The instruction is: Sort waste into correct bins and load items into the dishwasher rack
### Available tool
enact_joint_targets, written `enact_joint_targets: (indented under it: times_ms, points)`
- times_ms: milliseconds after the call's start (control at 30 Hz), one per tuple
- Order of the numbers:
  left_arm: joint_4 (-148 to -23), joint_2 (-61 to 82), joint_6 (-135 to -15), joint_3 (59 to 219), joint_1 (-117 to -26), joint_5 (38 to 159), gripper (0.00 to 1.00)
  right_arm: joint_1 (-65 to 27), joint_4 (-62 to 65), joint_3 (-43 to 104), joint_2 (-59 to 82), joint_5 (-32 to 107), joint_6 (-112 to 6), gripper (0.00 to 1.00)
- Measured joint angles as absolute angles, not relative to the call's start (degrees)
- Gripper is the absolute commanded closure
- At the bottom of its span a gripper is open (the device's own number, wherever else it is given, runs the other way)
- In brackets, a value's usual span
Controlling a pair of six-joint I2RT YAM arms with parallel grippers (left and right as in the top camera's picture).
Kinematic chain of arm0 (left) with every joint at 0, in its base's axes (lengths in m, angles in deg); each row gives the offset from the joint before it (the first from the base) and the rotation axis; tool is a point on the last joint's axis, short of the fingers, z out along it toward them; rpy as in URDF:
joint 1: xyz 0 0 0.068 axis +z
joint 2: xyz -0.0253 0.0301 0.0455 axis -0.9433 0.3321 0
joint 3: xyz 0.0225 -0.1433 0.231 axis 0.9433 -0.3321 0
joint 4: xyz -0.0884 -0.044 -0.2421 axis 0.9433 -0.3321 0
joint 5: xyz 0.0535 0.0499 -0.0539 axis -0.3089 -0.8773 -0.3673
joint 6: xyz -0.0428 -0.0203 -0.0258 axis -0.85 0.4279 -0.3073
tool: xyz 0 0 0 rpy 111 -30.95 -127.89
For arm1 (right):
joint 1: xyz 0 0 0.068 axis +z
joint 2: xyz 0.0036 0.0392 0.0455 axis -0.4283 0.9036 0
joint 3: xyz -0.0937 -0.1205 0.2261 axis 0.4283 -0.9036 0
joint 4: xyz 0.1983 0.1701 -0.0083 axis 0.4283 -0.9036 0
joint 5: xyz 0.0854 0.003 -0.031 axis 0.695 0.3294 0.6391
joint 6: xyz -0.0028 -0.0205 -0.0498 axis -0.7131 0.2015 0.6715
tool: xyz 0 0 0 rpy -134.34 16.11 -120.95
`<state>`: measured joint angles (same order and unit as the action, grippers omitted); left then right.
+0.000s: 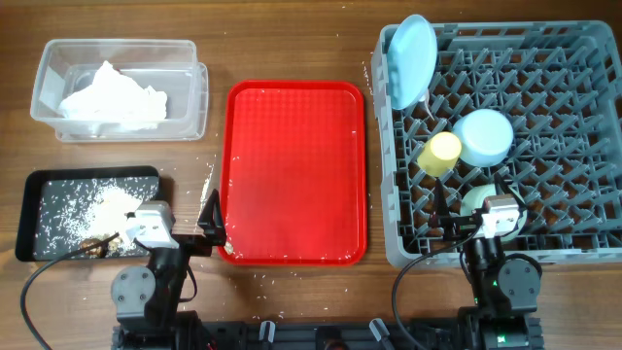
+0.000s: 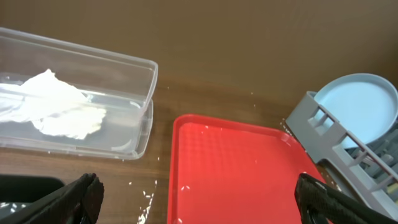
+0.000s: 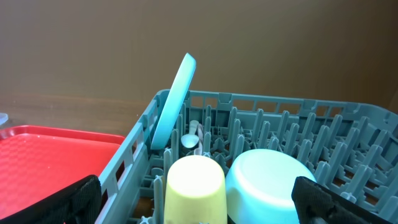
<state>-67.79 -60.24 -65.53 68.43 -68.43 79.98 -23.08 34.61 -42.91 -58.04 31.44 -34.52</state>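
Both grippers stand spread wide, holding nothing. Ahead of the left gripper [image 2: 199,202] lies the bare red tray [image 2: 236,168], with the napkins [image 2: 59,109] in the clear box [image 2: 147,106] beyond to its left. Just ahead of the right gripper [image 3: 199,202] the yellow cup [image 3: 193,186] and a bowl [image 3: 267,183] sit in the rack [image 3: 130,149], the plate [image 3: 173,102] leaning beyond them; what may be the spoon [image 3: 189,138] lies behind the cup. A low sweep by that arm could tip the cup over.
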Motion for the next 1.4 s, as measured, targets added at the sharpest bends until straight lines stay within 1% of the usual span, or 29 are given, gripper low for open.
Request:
enact_joint_targets:
  times_ms: [400,600,700,967,1400]
  points:
    - [-52.84,-60.28,-65.53,61.06,-68.43,78.26,0.0,-23.08,34.61,-42.91,-58.04,31.44,-34.52,0.0]
    - [-52.69,-60.28,-65.53,59.71,-68.43,77.82,0.0,-23.08,34.61,-42.91,-58.04,31.44,-34.52,0.0]
    - [-55.25,-60.24,-65.21,59.71,-68.43,77.82,0.0,-23.08,34.61,-42.91,-58.04,31.44,-34.52,0.0]
    - [-55.21,-60.33,-58.96,59.71,-68.43,78.08,0.0,-23.08,34.61,-42.91,-58.04,31.44,-34.52,0.0]
    - [-55.21,-60.33,-58.28,59.71,-68.43,78.08,0.0,-23.08,34.61,-42.91,-58.04,31.44,-34.52,0.0]
